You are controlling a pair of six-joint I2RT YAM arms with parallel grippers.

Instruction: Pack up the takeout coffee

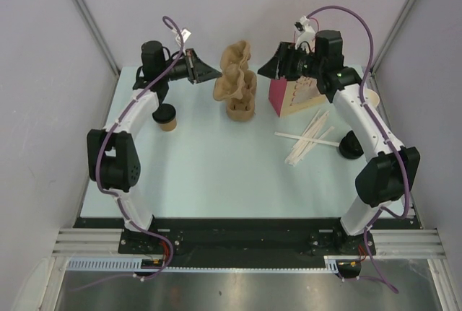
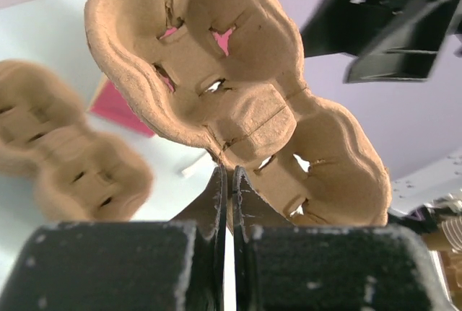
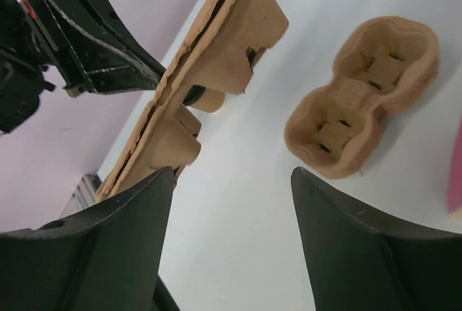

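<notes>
Between your left fingers (image 2: 213,206), pinched shut, is the rim of a pulp cup carrier (image 2: 253,116), held up on edge well above the second carrier (image 1: 240,105) that lies on the table (image 1: 216,174). Your right fingers (image 3: 346,231) stand apart with nothing between them, right of that second carrier, near the pink bag (image 1: 287,96). Your takeout coffee (image 1: 167,117) stands upright on the table, well left of the second carrier, with neither pair of fingers touching it.

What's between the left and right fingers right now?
A brown pulp cup carrier, on edge, pinched in the shut left fingers; the right fingers stand open facing it. Top and right wrist views show it.
</notes>
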